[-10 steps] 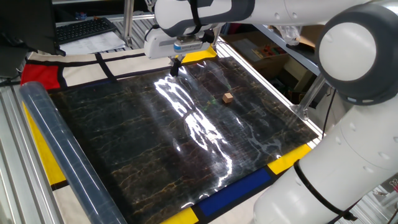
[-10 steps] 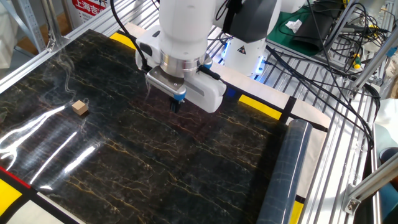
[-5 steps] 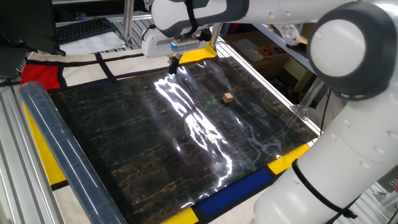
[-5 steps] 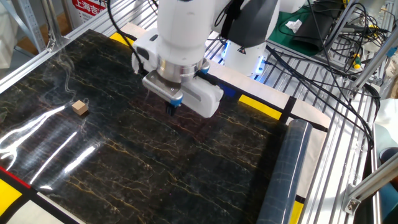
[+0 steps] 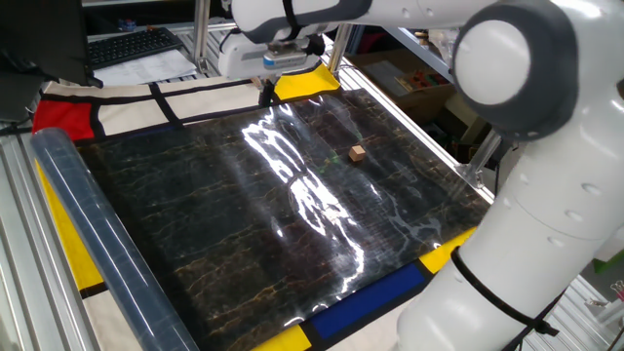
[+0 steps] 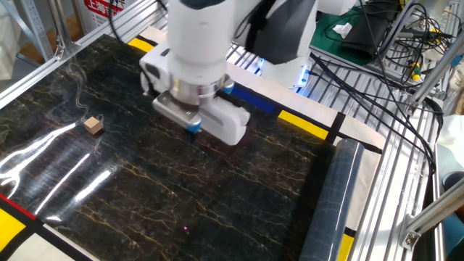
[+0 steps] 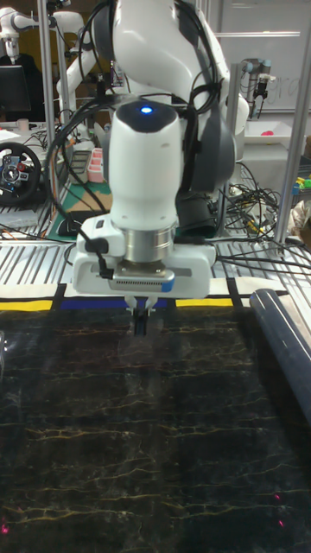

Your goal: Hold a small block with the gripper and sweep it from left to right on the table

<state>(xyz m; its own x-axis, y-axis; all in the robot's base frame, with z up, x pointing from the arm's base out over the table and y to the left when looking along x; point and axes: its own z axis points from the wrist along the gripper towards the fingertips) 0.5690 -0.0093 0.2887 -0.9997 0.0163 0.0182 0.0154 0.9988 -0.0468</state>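
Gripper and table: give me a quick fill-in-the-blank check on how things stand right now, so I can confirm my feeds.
1. Lying loose on the table, clear of the arm, is exactly ___ pale wooden cube.
2. The gripper points straight ___ at the table.
3. In the tall view, the light on the wrist glows ___.

Missing words: one; down; blue.

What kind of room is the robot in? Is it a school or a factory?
Most likely a robotics lab. The white robot arm works over a marbled black table, with cable bundles on metal racks and a computer keyboard nearby.
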